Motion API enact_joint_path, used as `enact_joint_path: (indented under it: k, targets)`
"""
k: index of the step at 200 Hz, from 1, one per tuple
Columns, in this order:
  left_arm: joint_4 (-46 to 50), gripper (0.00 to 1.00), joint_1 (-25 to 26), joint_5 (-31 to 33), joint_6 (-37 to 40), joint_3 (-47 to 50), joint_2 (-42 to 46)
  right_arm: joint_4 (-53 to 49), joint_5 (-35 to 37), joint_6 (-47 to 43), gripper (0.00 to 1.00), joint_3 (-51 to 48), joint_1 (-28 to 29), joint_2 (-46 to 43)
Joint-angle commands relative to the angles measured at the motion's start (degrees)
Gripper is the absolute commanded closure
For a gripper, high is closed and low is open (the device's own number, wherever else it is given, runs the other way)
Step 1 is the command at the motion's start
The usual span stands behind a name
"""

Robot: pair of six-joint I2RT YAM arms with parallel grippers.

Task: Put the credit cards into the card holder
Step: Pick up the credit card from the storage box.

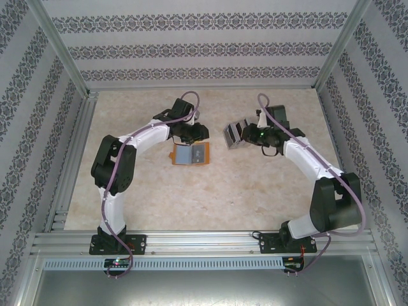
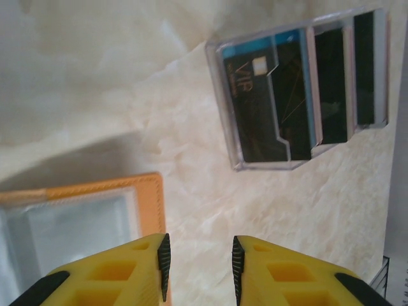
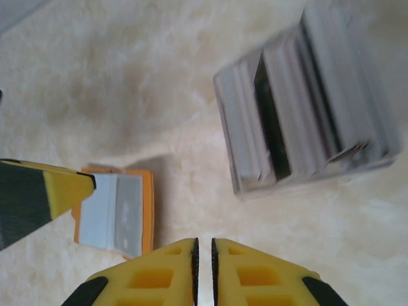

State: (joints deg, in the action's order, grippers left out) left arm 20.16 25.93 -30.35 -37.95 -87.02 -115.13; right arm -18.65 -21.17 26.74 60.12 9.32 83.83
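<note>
Two grippers, both empty. Left gripper (image 2: 201,264): jaws part open, nothing between them, hanging over the table (image 2: 95,76) just past the right edge of the card holder (image 2: 150,207). Right gripper (image 3: 204,258): jaws drawn to a thin slit, gripping nothing, pointed at the bare patch between holder and cards. Card holder lies open and flat, pale pockets up, orange border showing. Credit cards (image 2: 268,108) stand stepped in a clear stand (image 2: 268,166), near the holder on its right, apart from it. No card is in the holder yet.

Risks, as I judge them:
- The right jaws are wide enough to take a card edge, but a closed tip could shove the stand.
- The cards look thin, slick and packed, so two may lift together, or one slip.
- The holder is light and unpinned, so pushing a card in may slide it.
- The arms work close together, so a clash is possible
</note>
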Motion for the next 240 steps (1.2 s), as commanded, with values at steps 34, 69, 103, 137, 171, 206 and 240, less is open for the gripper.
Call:
enact_joint_path:
  k: [34, 69, 103, 137, 171, 206, 240]
  targets:
    - [-4.07, 0.65, 1.90, -0.60, -3.41, -6.34, -3.13, -3.91, -2.73, -4.44, 0.81, 6.83, -6.33, 0.06]
    - [-5.82, 0.65, 2.85, 0.39, -4.73, -8.91, -5.55, -3.13, -2.27, -6.16, 0.78, 7.89, -8.98, 2.59]
    - [-9.67, 0.64, 3.37, 1.68, -7.39, -10.35, -8.60, 1.11, -0.20, -6.16, 0.75, 6.33, -9.95, 4.55]
    - [-10.65, 0.64, 4.38, 2.90, -8.50, -14.49, -12.05, 3.11, 3.57, -8.40, 0.71, 6.81, -10.03, 6.85]
    - [-13.40, 0.63, 5.26, 5.80, -10.00, -15.00, -13.82, 7.45, 3.61, -8.84, 0.62, 4.22, -10.10, 7.63]
    - [-15.93, 0.63, 6.47, 9.53, -11.27, -13.57, -14.03, 13.64, 3.58, -8.26, 0.56, -0.20, -10.11, 6.29]
    - [-14.55, 0.63, 7.58, 9.91, -11.44, -15.97, -16.00, 14.83, 1.94, -7.35, 0.53, -1.05, -10.07, 5.82]
